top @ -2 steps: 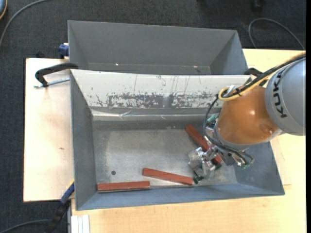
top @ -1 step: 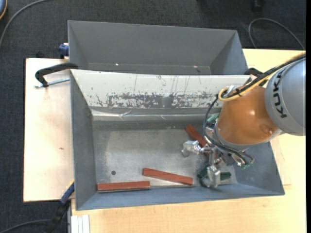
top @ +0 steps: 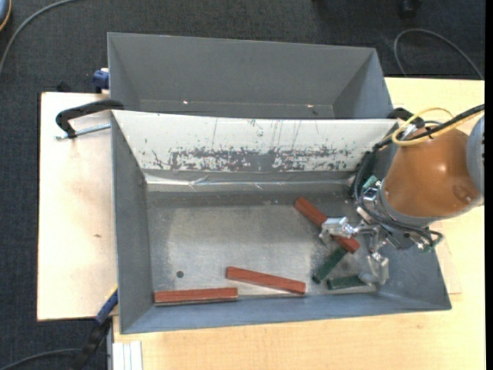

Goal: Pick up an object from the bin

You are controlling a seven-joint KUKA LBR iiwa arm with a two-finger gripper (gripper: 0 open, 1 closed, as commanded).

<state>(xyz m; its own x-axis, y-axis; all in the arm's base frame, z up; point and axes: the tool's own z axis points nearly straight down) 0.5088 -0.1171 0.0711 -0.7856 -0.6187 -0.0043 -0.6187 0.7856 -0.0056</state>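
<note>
between the spread, empty fingers [top: 336, 227] of the gripper [top: 356, 245] lies the near end of a red-brown stick [top: 314, 213], with dark green sticks [top: 330, 265] just below. best to close squarely across the red one, clear of the greens.

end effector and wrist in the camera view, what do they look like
The end effector is bare silvery metal with dark fittings, small and angular. Above it the wrist wears a smooth, rounded orange cover. Yellow and dark cables loop out from the cover's top, and a grey arm link shows behind it.
</note>
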